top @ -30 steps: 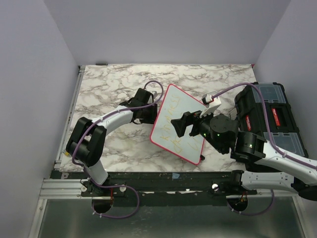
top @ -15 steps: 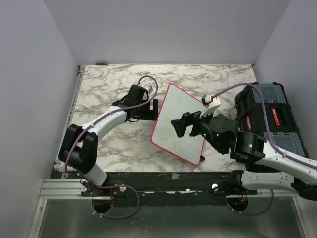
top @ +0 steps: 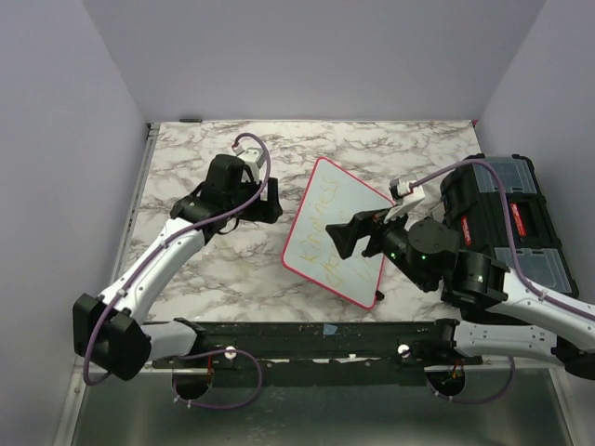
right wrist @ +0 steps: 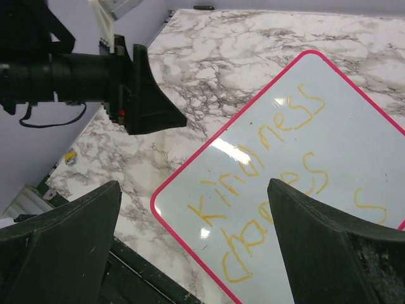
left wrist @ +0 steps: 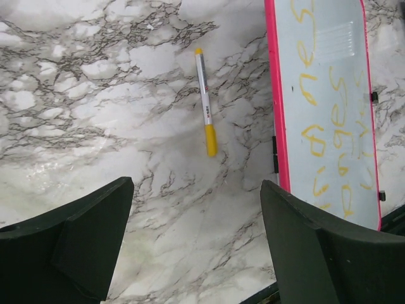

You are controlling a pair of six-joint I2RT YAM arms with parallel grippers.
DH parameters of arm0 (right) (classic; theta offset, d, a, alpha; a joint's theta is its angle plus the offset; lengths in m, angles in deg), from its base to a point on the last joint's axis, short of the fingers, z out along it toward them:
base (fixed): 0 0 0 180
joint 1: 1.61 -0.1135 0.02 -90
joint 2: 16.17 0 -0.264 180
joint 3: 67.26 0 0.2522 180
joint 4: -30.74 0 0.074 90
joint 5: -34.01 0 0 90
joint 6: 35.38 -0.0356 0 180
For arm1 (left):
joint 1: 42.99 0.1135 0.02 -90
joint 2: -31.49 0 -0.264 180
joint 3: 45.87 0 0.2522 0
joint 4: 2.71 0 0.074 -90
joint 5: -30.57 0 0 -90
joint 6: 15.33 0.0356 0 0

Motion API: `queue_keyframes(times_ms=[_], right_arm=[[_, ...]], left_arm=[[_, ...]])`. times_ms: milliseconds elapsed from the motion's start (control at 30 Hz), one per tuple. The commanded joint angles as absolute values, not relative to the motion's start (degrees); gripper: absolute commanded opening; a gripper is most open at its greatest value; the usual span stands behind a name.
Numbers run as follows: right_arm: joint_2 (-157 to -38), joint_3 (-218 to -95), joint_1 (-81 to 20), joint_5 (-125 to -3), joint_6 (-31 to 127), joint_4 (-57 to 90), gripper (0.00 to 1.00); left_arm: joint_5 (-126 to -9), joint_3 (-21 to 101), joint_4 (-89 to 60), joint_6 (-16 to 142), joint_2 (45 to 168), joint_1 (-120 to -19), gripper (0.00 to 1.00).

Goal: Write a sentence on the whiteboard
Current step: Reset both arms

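Left gripper has backed off the pink-framed flat white whiteboard, spread and empty (right gripper likewise); we should lift clear, sparing the yellow-tipped white marker and faint yellow sentence.

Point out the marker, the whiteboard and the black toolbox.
marker (left wrist: 204,101), left wrist view, mid barrel.
whiteboard (right wrist: 354,136), right wrist view, bare white surface.
black toolbox (top: 535,200), top external view, lid.

Both arms same build: left arm & right arm have glossy white links btw chunky black joint housings. Thin purple cable runs along each, looping free near wrist. Small white cam block atop R wrist. R arm's black joints show green LEDs. Matte black, broad wedge-shaped fingers on left pincer & right pincer.
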State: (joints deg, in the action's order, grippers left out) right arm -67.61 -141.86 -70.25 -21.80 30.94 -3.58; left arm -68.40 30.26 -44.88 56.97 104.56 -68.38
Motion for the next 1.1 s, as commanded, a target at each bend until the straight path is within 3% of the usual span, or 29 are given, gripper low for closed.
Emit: queue_keyframes(times_ms=[0,33,67,333,667,1067], right_arm=[[-65.50,-138.60,-70.66,-21.74,30.66,-0.35,1.00],[-64.86,-137.81,-70.61,-22.15,30.68,0.25,1.00],[-64.36,-136.78,-70.61,-22.47,30.74,1.06,1.00],[-58.40,-127.89,-70.65,-20.40,29.72,7.26,1.00],[-53.44,-122.99,-70.66,-16.88,28.95,6.44,1.00],[-49.98,-121.88,-70.61,-15.03,28.42,4.59,1.00]], left_arm=[[-65.22,32.22,-50.37,60.44,97.71,-68.13,0.87],[-64.82,32.17,-51.38,61.04,96.55,-68.13,0.96],[-64.43,32.08,-52.10,61.69,95.05,-68.11,0.98],[-58.68,24.23,-50.99,64.42,81.71,-68.13,0.99],[-67.15,13.06,-46.62,61.92,67.16,-68.15,0.98],[-69.43,4.37,-41.78,59.11,58.90,-68.13,0.98]])
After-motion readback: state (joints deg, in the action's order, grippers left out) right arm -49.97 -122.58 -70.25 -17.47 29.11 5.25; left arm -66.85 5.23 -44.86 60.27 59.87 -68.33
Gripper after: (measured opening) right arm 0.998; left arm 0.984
